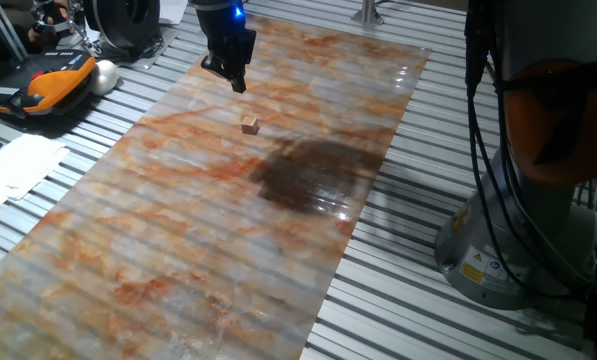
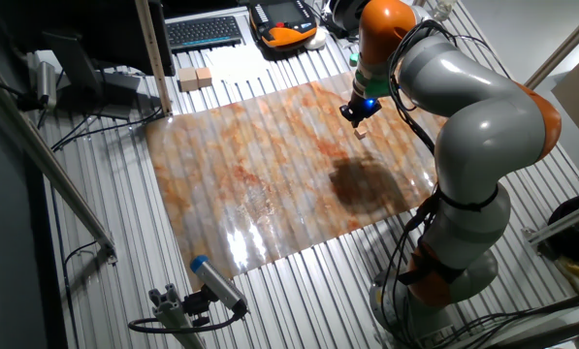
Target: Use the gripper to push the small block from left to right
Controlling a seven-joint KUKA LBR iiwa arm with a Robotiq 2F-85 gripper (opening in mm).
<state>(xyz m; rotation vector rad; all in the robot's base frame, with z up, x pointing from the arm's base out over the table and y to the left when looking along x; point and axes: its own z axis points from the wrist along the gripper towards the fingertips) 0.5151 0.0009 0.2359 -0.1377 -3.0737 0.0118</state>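
The small block (image 1: pixel 249 124) is a tiny tan wooden cube lying on the marbled orange-grey mat (image 1: pixel 178 220). My gripper (image 1: pixel 237 82) hangs high above the mat, roughly over the block and not touching it. Its dark fingers come together in one narrow tip and hold nothing. In the other fixed view the gripper (image 2: pixel 356 116) sits under a blue light on the wrist, with the block (image 2: pixel 362 135) well below its tip.
The arm's dark shadow falls on the mat near the block. The arm's base (image 1: pixel 518 220) stands off the mat. An orange-black device (image 1: pixel 43 85) and papers (image 1: pixel 18 165) lie beside the mat. A keyboard (image 2: pixel 204 31) and wooden blocks (image 2: pixel 196 79) sit on the slatted table.
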